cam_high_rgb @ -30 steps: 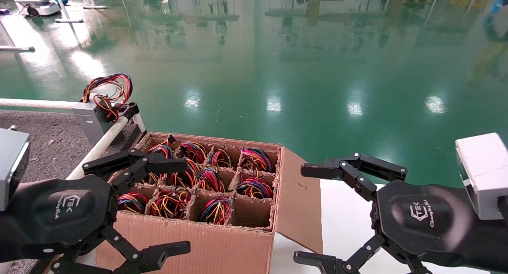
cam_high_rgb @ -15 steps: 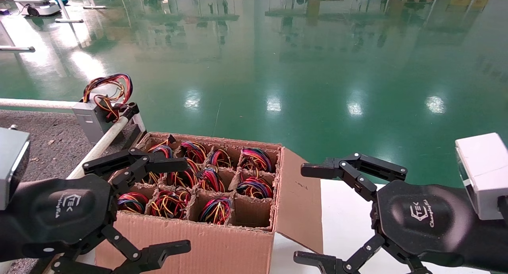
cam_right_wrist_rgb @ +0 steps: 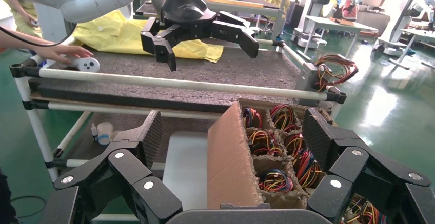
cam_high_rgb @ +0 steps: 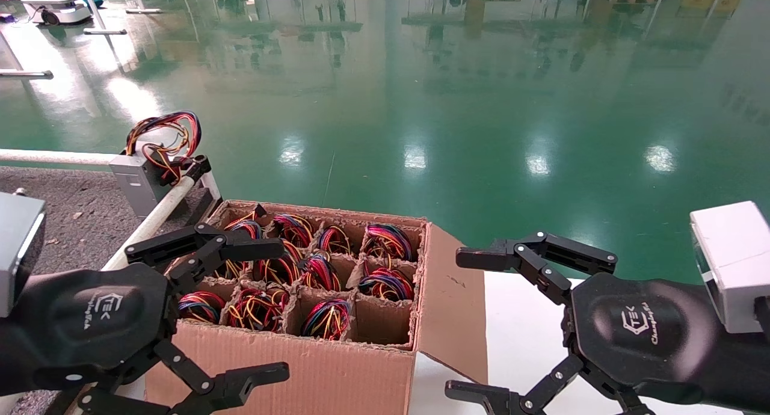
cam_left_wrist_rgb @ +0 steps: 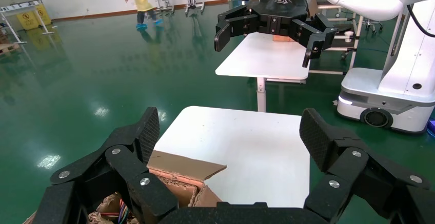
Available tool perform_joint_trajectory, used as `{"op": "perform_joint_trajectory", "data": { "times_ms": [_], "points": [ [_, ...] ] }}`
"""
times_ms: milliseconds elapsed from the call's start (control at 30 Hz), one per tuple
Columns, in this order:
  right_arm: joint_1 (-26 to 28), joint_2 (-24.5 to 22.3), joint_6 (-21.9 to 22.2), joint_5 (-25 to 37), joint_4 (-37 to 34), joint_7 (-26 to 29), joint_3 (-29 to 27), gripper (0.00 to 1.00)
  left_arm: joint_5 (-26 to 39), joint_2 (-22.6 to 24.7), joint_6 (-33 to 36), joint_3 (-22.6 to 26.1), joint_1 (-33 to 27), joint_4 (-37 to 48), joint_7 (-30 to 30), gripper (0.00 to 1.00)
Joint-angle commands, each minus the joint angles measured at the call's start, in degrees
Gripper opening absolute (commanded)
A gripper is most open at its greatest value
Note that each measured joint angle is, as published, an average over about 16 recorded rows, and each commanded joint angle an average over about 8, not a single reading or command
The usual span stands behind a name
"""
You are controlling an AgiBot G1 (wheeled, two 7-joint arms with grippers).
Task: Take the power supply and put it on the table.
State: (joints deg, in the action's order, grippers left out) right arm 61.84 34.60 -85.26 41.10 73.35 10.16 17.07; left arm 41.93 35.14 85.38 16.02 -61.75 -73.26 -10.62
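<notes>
One power supply [cam_high_rgb: 139,177], a grey metal box with looped coloured wires, sits at the corner of the dark speckled table [cam_high_rgb: 66,213]; the right wrist view shows the power supply [cam_right_wrist_rgb: 311,76] by the table's [cam_right_wrist_rgb: 205,67] white rail. More wire bundles [cam_high_rgb: 325,270] fill the compartments of a cardboard box [cam_high_rgb: 313,367]. My left gripper [cam_high_rgb: 267,313] hovers open over the box's near left side, holding nothing. My right gripper [cam_high_rgb: 469,326] hangs open to the right of the box, above the white tabletop, also empty. In their own views the left gripper [cam_left_wrist_rgb: 231,131] and right gripper [cam_right_wrist_rgb: 231,131] show wide-apart fingers.
The box stands on a smooth white tabletop [cam_high_rgb: 529,343], its right flap [cam_high_rgb: 451,295] folded outward. A white rail [cam_high_rgb: 150,219] edges the felt table beside the box. A person's hand [cam_right_wrist_rgb: 56,54] and a yellow cloth [cam_right_wrist_rgb: 118,34] lie on the table's far part. Green floor lies beyond.
</notes>
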Motion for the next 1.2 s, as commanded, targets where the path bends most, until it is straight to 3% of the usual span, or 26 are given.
{"op": "perform_joint_trajectory", "data": {
  "times_ms": [33, 1200],
  "points": [
    [0.0, 0.0, 0.0, 0.0, 0.0, 0.0, 0.0, 1.0, 0.0, 0.0, 0.0, 0.0, 0.0, 0.0, 0.0, 1.0],
    [0.0, 0.0, 0.0, 0.0, 0.0, 0.0, 0.0, 1.0, 0.0, 0.0, 0.0, 0.0, 0.0, 0.0, 0.0, 1.0]
  ]
}}
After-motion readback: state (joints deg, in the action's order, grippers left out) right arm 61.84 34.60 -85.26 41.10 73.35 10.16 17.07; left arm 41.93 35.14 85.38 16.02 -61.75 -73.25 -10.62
